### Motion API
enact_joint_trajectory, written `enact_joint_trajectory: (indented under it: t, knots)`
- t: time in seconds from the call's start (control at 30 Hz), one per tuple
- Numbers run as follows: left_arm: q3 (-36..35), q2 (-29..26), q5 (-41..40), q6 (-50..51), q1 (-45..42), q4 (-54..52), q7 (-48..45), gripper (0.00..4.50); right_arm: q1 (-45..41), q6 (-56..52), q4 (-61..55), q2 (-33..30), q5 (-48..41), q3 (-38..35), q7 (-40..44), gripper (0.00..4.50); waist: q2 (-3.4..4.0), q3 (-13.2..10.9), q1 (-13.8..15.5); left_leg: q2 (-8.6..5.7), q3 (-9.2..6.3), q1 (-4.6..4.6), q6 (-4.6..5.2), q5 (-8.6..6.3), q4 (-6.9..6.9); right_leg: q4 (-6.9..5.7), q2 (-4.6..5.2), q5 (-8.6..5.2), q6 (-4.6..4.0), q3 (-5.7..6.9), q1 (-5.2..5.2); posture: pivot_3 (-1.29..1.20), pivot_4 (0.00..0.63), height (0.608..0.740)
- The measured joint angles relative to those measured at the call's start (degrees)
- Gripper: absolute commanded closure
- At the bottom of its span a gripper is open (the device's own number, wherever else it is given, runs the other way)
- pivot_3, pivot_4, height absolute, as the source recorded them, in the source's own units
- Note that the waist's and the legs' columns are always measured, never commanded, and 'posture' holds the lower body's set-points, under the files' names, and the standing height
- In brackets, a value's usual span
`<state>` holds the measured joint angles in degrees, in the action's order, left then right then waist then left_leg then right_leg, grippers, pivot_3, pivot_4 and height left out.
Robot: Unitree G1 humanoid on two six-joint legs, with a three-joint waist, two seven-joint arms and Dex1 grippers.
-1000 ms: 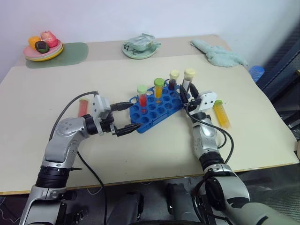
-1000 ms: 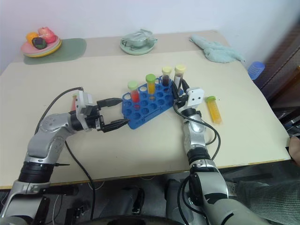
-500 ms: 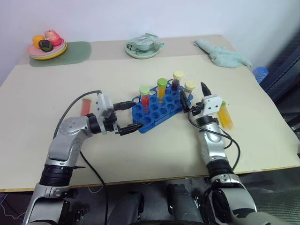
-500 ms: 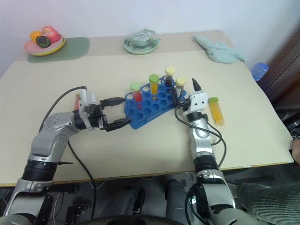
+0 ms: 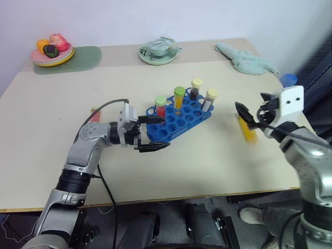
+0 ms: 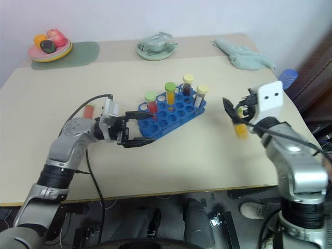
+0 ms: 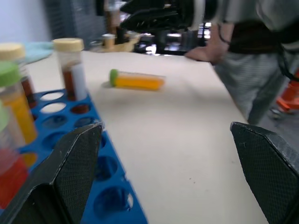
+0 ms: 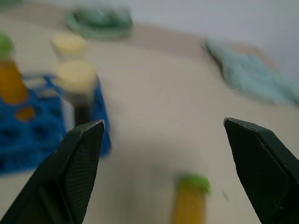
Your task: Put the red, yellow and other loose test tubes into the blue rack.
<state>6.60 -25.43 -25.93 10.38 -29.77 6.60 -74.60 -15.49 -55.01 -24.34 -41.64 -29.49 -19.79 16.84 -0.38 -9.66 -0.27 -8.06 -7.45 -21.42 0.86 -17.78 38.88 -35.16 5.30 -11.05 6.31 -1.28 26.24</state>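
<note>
- Beige table [image 5: 171, 171] runs wide under my head camera, its near edge across the bottom of the frame and its far edge meeting a pale wall at the top.
- At frame centre I see the blue rack [image 5: 179, 120], set at a slant, with four capped tubes upright in its far holes: a red tube [image 5: 160, 107], an orange tube [image 5: 179, 99], a dark tube [image 5: 195, 89] and a cream-capped tube [image 5: 209, 100].
- My left gripper [image 5: 154, 133] is at the rack's left end, its fingers spread wide apart with one fingertip over the rack's edge; it grips nothing.
- My right gripper [image 5: 252, 112] hangs above the right side of the table, fingers splayed and empty.
- Just beneath it a yellow tube [image 6: 240, 129] lies flat on the table, apart from the rack.
- Another loose red tube [image 6: 88, 110] lies at centre left, partly behind my left arm.
- Between the rack and the near edge I have bare table.
- Upper left holds a plate of fruit [image 5: 51, 49], top centre a green dish [image 5: 158, 50], upper right a crumpled cloth [image 5: 249, 59].
</note>
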Motion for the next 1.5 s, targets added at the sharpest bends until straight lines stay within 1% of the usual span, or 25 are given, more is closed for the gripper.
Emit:
enact_joint_trajectory:
  t: [0.07,0.13,0.23,0.3,0.4,0.57,0.7,0.83,0.87,0.93,1.07,1.2,1.3,1.4,1.43,1.5]
  knots:
    - [1.1,0.6,0.7,-0.8,-0.3,0.6,-0.7,0.0,-1.9,-5.7,3.8,-2.7,-1.0,-0.3,1.1,0.32,0.0,0.0,-0.1,0.0,0.04,0.0,0.01,0.0,-0.01,0.0,0.05,0.0,0.0,-0.01,0.0,0.0,0.15,0.74]
    - [2.1,1.2,1.5,-1.4,-0.4,1.4,-1.5,0.0,-4.2,-9.4,8.3,-3.8,-1.0,0.2,1.5,0.32,0.0,0.0,-0.2,0.0,0.07,-0.01,0.01,0.0,0.0,0.0,0.05,0.0,0.0,-0.01,0.01,0.0,0.15,0.74]
    - [3.2,1.7,1.8,-2.0,-0.4,1.5,-2.1,0.0,-6.7,-12.3,14.0,-4.6,-0.5,2.1,2.6,0.32,0.0,0.0,-0.2,0.0,0.08,-0.01,0.01,0.0,0.0,-0.01,0.07,0.0,0.0,-0.01,0.02,0.0,0.15,0.74]
    - [3.8,2.0,1.9,-2.0,-0.5,1.5,-2.2,0.0,-8.9,-13.0,17.8,-5.1,0.0,4.7,4.1,0.32,0.0,0.0,-0.3,0.0,0.09,-0.02,0.02,0.0,0.01,-0.01,0.07,0.0,0.01,-0.01,0.02,0.0,0.15,0.74]
    - [3.9,2.0,2.3,-2.1,-0.5,1.5,-2.2,0.0,-12.4,-13.3,23.7,-5.7,1.1,8.3,6.2,0.32,0.0,0.0,-0.3,0.0,0.09,-0.02,0.02,0.0,0.02,-0.01,0.07,0.0,0.01,-0.01,0.02,0.0,0.15,0.74]
    - [3.9,2.3,2.9,-2.4,-0.2,1.2,-1.7,0.0,-21.5,-12.5,35.5,-6.1,4.7,14.5,9.7,0.32,0.01,0.0,-0.3,0.0,0.15,-0.04,0.02,0.0,0.03,-0.02,0.07,0.01,0.01,-0.01,0.07,0.0,0.15,0.74]
    - [3.9,2.4,3.0,-2.6,0.2,1.1,-1.1,0.0,-27.5,-9.3,45.8,-6.0,8.7,19.1,12.5,0.32,0.01,0.0,-0.3,0.0,0.16,-0.05,0.04,-0.02,0.03,0.0,0.07,0.01,0.01,-0.01,0.08,0.0,0.15,0.74]
    - [3.8,2.4,3.1,-3.0,0.9,1.0,-0.3,0.0,-30.8,-5.3,53.3,-6.0,12.7,23.8,15.9,0.32,0.0,0.0,-0.3,-0.01,0.17,-0.07,0.04,-0.02,0.03,0.01,0.07,0.01,0.02,0.0,0.09,0.0,0.15,0.74]
    - [3.8,2.4,3.1,-3.1,1.0,1.0,-0.1,0.0,-31.5,-4.0,55.3,-6.0,14.2,25.5,17.2,0.56,0.0,0.0,-0.3,-0.01,0.17,-0.07,0.04,-0.02,0.03,0.01,0.07,0.01,0.01,0.01,0.09,0.0,0.15,0.74]
    - [3.7,2.1,3.1,-3.2,1.5,0.3,0.2,0.0,-33.0,-2.1,57.6,-5.9,15.8,27.4,19.6,1.19,0.0,0.0,-0.3,-0.01,0.17,-0.06,0.04,-0.02,0.04,0.01,0.07,0.01,0.02,0.01,0.08,0.0,0.15,0.74]
    - [3.7,1.8,3.1,-3.2,2.7,-0.6,1.1,0.0,-34.9,0.7,60.1,-5.6,18.5,30.2,23.7,3.04,0.0,0.0,-0.3,-0.01,0.17,-0.05,0.03,-0.02,0.09,-0.01,0.06,0.01,0.02,0.01,0.05,0.0,0.15,0.74]
    - [3.6,0.8,3.1,-3.2,3.2,-1.0,1.5,0.0,-34.9,1.2,59.5,-5.7,20.5,30.8,25.4,3.04,-0.02,0.0,-0.2,-0.03,0.17,-0.06,0.05,-0.03,0.11,-0.01,0.07,0.01,0.02,0.02,0.06,0.0,0.15,0.74]
    - [3.5,0.7,3.0,-3.2,3.2,-1.1,1.6,0.0,-33.0,0.7,55.6,-6.3,21.3,30.6,26.2,3.04,-0.01,0.0,-0.2,-0.02,0.15,-0.09,0.05,-0.04,0.08,-0.01,0.07,0.01,0.02,0.02,0.1,0.0,0.15,0.74]
    - [3.3,0.5,3.0,-3.2,3.2,-1.1,1.6,0.0,-30.0,-1.0,49.7,-7.5,21.3,30.3,27.2,3.04,-0.01,0.0,-0.2,-0.02,0.15,-0.1,0.05,-0.04,0.08,0.0,0.07,0.01,0.02,0.03,0.12,0.0,0.15,0.74]
    - [3.3,0.5,2.9,-3.2,3.2,-1.1,1.6,0.0,-27.4,-1.2,45.7,-8.4,20.9,29.4,27.4,3.04,-0.01,0.0,-0.1,-0.02,0.13,-0.12,0.05,-0.04,0.08,0.0,0.07,0.01,0.02,0.03,0.13,0.0,0.15,0.74]
    - [3.0,-0.1,2.9,-3.2,3.2,-1.0,1.6,0.0,-22.7,-2.8,37.9,-8.5,18.4,25.5,27.7,3.04,0.01,0.0,-0.1,-0.02,0.13,-0.14,0.05,-0.04,0.08,0.0,0.07,0.01,0.03,0.04,0.14,0.0,0.15,0.74]
